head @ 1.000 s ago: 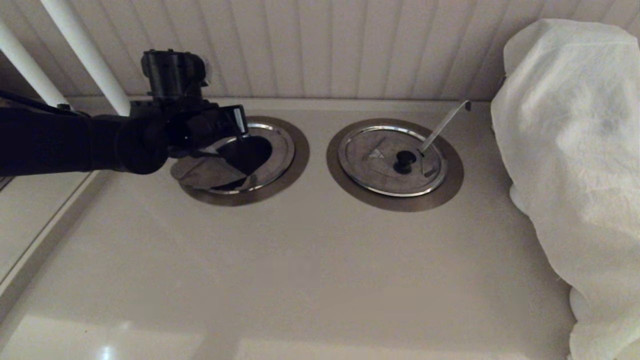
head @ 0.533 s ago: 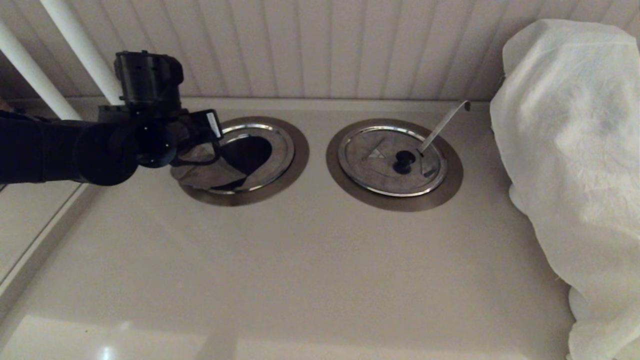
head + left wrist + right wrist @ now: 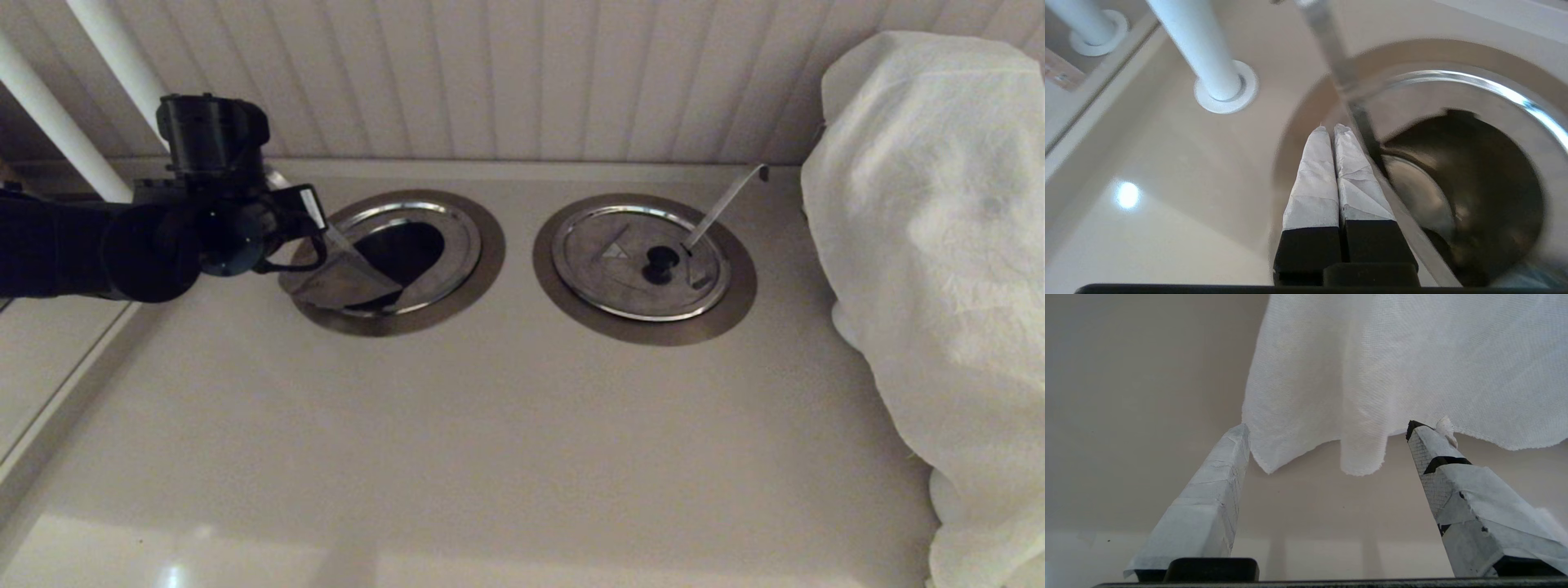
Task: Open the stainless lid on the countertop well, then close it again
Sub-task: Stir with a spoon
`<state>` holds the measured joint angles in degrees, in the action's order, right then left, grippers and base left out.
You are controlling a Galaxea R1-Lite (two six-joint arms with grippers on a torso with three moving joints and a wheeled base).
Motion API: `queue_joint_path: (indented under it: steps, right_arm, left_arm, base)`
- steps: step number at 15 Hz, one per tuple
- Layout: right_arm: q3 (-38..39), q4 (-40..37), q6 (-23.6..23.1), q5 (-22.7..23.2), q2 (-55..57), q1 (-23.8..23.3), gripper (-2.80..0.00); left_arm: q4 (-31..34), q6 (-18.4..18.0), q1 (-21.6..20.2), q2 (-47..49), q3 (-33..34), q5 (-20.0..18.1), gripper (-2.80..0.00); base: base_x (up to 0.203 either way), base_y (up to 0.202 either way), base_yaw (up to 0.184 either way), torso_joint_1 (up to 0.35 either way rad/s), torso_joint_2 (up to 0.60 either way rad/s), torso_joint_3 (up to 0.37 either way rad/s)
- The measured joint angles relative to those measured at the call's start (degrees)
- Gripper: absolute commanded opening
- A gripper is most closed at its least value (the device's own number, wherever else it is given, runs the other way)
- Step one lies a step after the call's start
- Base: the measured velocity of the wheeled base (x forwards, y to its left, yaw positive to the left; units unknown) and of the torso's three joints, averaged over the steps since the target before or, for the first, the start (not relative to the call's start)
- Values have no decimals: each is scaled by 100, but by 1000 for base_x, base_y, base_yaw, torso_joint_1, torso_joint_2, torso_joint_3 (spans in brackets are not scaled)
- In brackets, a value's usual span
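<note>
The countertop well [image 3: 483, 265] at the left stands open, its dark inside [image 3: 404, 249] showing. The front flap of the stainless lid [image 3: 343, 282] is folded up and leans toward the left; its knob is hidden. A flat utensil handle [image 3: 1327, 49] rises from the well. My left gripper [image 3: 314, 214] hangs at the well's left rim, just beside the raised flap [image 3: 1421, 192], shut with nothing seen between its fingers [image 3: 1314, 171]. My right gripper [image 3: 1327, 426] is open over bare counter, out of the head view.
The twin well [image 3: 735, 302] at the right has its lid [image 3: 620, 269] shut, with a slanted hook-tipped handle [image 3: 722, 204]. A white cloth [image 3: 939, 245] covers the right side. White posts [image 3: 122, 65] stand at the back left; a panelled wall is behind.
My left arm has drawn back to the left, off the well's opening to its left rim. The lid's flap has stayed folded up.
</note>
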<state>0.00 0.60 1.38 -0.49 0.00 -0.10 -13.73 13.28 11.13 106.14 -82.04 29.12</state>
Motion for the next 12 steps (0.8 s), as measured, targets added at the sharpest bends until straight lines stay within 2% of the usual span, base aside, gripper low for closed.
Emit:
queue_joint_path:
  steps: [1,8,12]
  right_arm:
    - [0,-2,0,2,0,2,0]
    - [0,0,2,2,0,0,0]
    - [0,0,0,3,0,0,0]
  left_arm:
    - [1,-2,-64,82,-82,17,0]
    - [-2,-2,-238,756,-1005,28,0]
    - [-5,1,-240,1275,-1874,9,0]
  base:
    - [0,0,0,0,0,0]
    - [0,0,0,0,0,0]
    - [0,0,0,0,0,0]
